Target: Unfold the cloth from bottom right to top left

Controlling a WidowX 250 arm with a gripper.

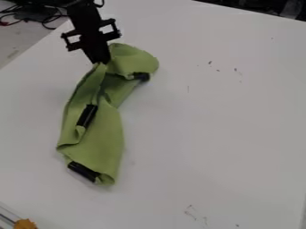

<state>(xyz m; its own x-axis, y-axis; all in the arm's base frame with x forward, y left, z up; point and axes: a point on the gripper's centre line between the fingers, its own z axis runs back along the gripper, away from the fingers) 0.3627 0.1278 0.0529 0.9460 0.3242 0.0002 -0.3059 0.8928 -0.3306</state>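
Green cloth (106, 143) bunched up on the table (209, 129), left side, gripper (102, 62) pinching its upper end. Looks mid-unfold to me; next I'd drag that bit top left, lower it, let go.

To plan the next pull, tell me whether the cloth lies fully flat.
No, the green cloth lies bunched in a narrow strip, with folds along its length.

Markings check: you can read no text, label, brand, number or sign anywhere here.
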